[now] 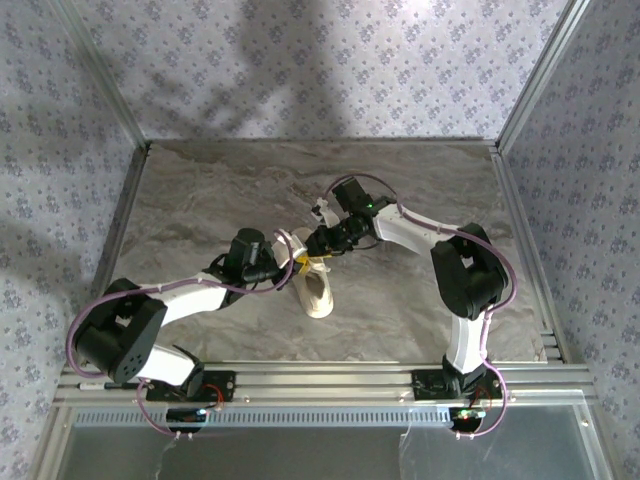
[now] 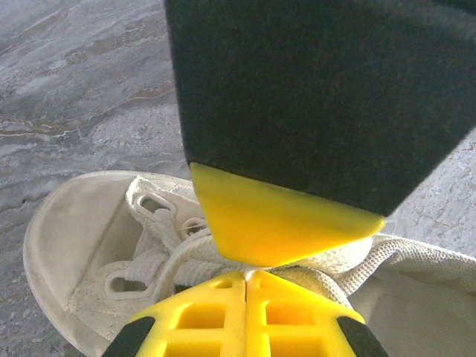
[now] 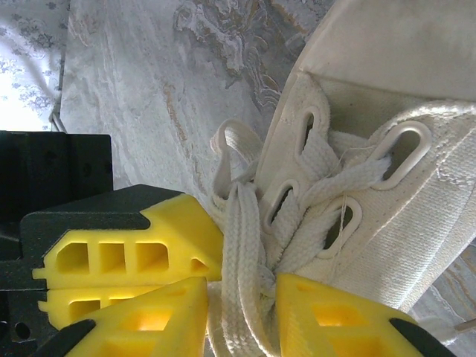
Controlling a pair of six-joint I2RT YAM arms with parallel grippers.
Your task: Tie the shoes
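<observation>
The small cream canvas low-top sneaker [image 1: 320, 295] lies near the middle of the grey marbled bench [image 1: 200, 200], slightly toward the near edge, with both arms meeting over its lacing. The left claw [image 2: 245, 277] is closed tight, its yellow tips against the flat white woven laces [image 3: 242, 245]; whether a strand is pinched between them I cannot tell. The right claw [image 3: 242, 297] has its jaws apart with several lace strands filling the gap, and is not yet clamped on them.

The shoe looks light and would likely slide or tip under a hard pull. The laces are soft and limp with a rough weave, so they should grip well. Each is best taken by its free length, close to the eyelets.
</observation>
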